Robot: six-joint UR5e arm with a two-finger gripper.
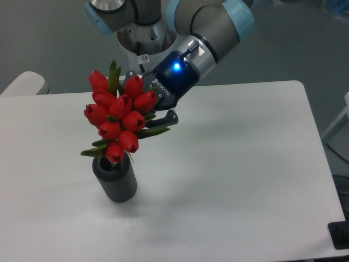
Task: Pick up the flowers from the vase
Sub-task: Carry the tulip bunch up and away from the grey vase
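A white, smooth-topped table (234,180) carried everything. Above the vase, the one grey-and-blue robot arm (210,22) reached down at a slant, a blue light glowing on its wrist. Its gripper (150,106) was pinching the flowers (120,117) from behind: one tight bunch of about ten glossy red tulip buds with green leaves, tilted and wider than the vase. The lowest bud hung at the vase's mouth. The single vase (115,180), a small dark grey ribbed cylinder, stood upright on the table.
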